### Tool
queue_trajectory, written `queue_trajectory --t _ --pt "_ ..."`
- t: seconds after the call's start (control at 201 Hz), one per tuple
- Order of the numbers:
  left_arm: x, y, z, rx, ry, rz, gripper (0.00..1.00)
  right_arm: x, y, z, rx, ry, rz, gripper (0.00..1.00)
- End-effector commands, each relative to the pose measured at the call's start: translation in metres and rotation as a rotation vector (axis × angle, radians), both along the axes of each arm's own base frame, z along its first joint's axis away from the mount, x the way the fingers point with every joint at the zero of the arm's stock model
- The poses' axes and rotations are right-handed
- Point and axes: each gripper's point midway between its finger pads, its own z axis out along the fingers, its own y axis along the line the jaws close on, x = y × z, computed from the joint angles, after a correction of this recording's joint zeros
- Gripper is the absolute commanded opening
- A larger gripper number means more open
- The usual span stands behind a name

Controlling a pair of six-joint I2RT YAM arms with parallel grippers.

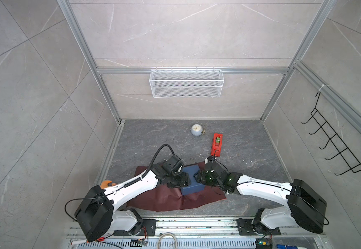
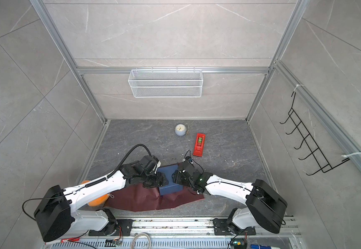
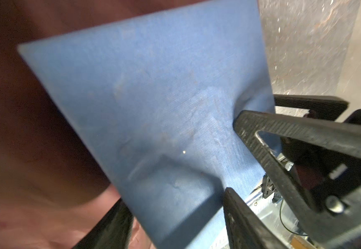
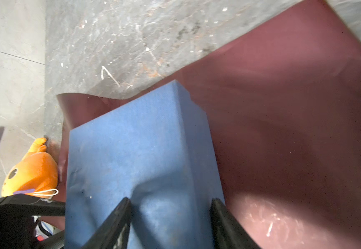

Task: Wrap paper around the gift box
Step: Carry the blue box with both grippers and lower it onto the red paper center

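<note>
The paper (image 1: 158, 200), dull maroon side up and creased, covers the 6 o'clock part of the table (image 1: 250, 151). The gift box (image 1: 191, 187) stands tilted over the paper's 12 o'clock half; I cannot tell whether it touches the sheet.

The left gripper (image 1: 187, 180) is at the box's 9 o'clock and the right gripper (image 1: 197, 175) at its 3 o'clock. Each has its jaws about half apart, clamped across the box's thickness.

The left wrist view shows the box (image 3: 153, 97) filling the frame, with the right gripper's fingers (image 3: 294, 127) pinching its far edge, one on the broad face and one behind. The right wrist view shows the jaws astride the box (image 4: 121, 161).

Only the top views show the red tape dispenser (image 1: 216, 144) at the box's 1 o'clock. The orange plush toy (image 4: 32, 170) lies just beside the paper at its 9 o'clock edge.
</note>
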Motion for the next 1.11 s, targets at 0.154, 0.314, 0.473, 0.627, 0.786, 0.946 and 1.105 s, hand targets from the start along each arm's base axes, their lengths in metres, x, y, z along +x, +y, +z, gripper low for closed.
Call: queue_trajectory --t 0.154,0.314,0.473,0.627,0.786,0.946,1.105 --pt "0.008 -0.030 0.039 -0.207 -0.075 -0.080 0.67 -0.010 0.028 0.010 0.046 0.002 0.061 0.60" --pt "0.013 -0.033 0.022 -0.188 -0.055 -0.070 0.68 -0.011 -0.002 0.002 -0.053 0.005 0.028 0.65" --pt "0.021 -0.042 0.009 -0.165 -0.048 -0.091 0.69 -0.010 -0.048 0.010 -0.135 0.005 0.028 0.72" --pt "0.029 -0.056 0.007 -0.179 -0.043 -0.116 0.70 -0.008 -0.099 0.016 -0.180 0.014 -0.004 0.74" --pt "0.034 -0.061 0.017 -0.194 -0.064 -0.133 0.77 0.008 -0.123 0.014 -0.116 0.036 -0.032 0.75" --pt "0.035 -0.036 0.036 -0.166 -0.143 -0.104 0.82 0.029 -0.127 0.001 -0.045 0.066 -0.085 0.71" --pt "0.052 0.020 0.024 -0.169 -0.133 0.085 0.74 0.038 -0.118 -0.027 -0.001 0.125 -0.095 0.61"
